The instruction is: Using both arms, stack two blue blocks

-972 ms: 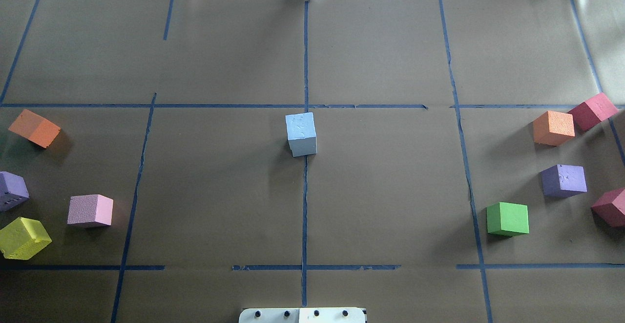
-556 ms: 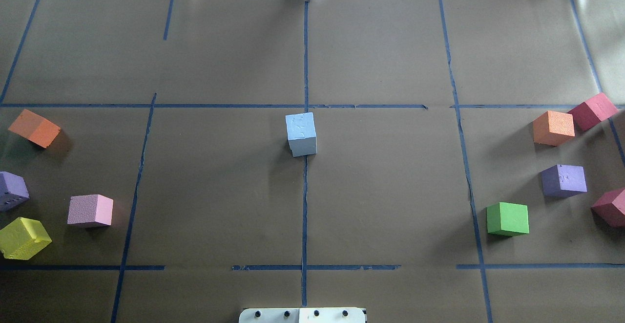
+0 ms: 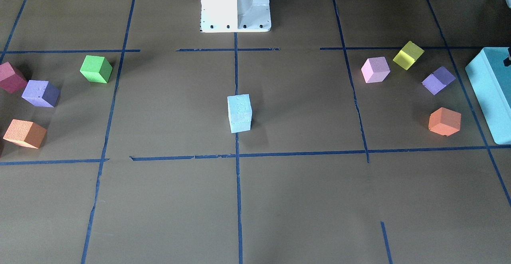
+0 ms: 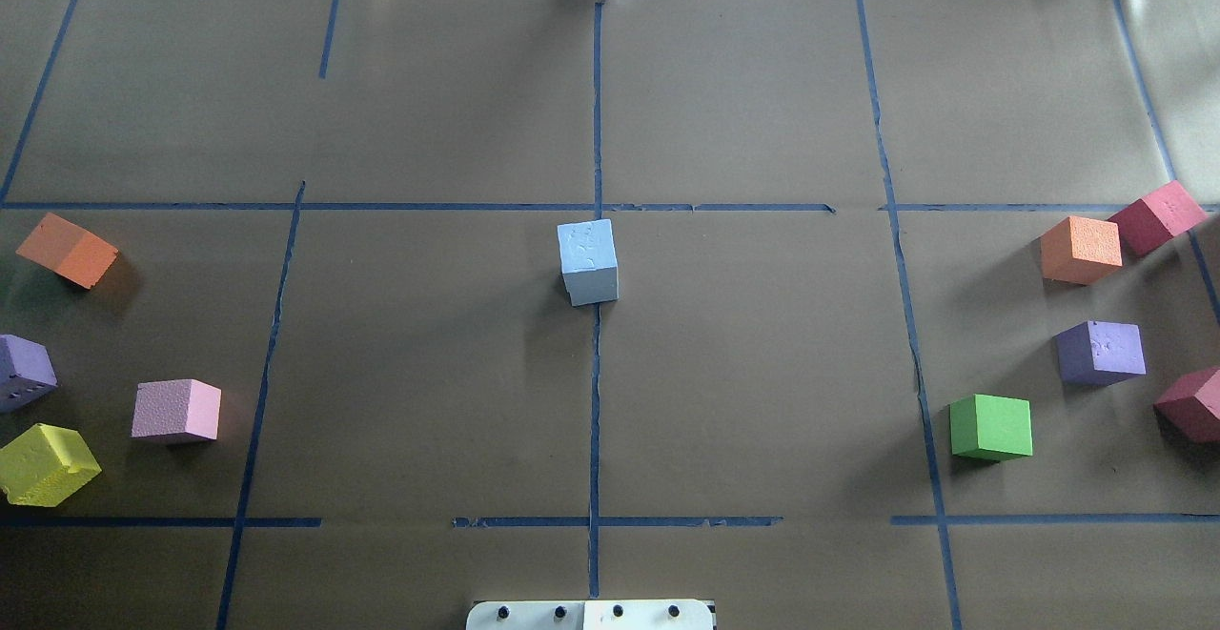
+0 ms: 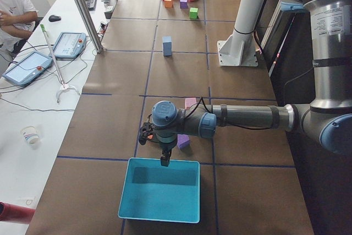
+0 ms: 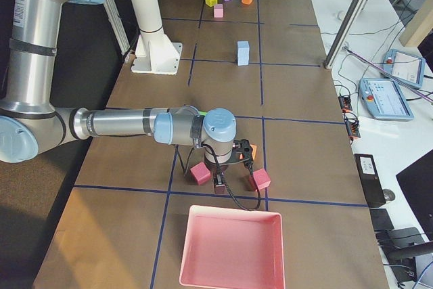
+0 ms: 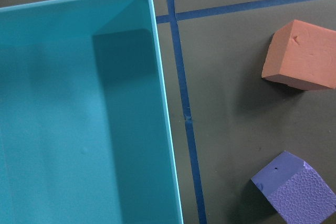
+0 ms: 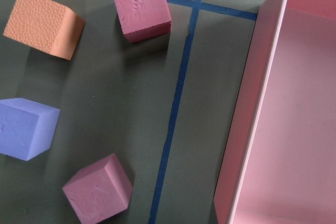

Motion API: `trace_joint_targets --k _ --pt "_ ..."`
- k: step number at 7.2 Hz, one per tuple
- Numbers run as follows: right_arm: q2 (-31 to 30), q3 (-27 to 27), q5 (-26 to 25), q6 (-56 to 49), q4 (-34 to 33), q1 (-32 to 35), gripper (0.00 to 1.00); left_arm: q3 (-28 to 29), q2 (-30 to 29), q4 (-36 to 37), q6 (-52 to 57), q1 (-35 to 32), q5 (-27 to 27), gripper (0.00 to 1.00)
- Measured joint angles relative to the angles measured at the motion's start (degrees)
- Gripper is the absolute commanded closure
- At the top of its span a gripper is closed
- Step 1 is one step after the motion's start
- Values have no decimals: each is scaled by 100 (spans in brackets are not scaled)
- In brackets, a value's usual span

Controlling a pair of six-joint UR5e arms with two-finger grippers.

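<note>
Standing stacked, the two blue blocks (image 4: 588, 261) have bare paper (image 4: 762, 373) all round. Nine coloured cubes (image 4: 176, 411) lie well clear: four to the stack's left, five to its right. Farther out hang left gripper (image 5: 164, 159) and right gripper (image 6: 218, 185); whether their jaws are open or closed cannot be told.

From behind the robot we look down on the brown-papered counter (image 4: 762, 373); our front camera faces back at it. Both share the stacked sky-blue foam blocks (image 4: 588, 263). Side cameras look lengthwise from each end; wrist cameras hang close over a teal plastic tray (image 7: 79, 119) and a pink plastic tray (image 8: 294, 129).
</note>
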Motion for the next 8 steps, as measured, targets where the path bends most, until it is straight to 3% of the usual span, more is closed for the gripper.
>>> trace_joint_targets --k 8 --pt "5 -2 0 19 5 -129 0 -79 147 -1 12 5 25 0"
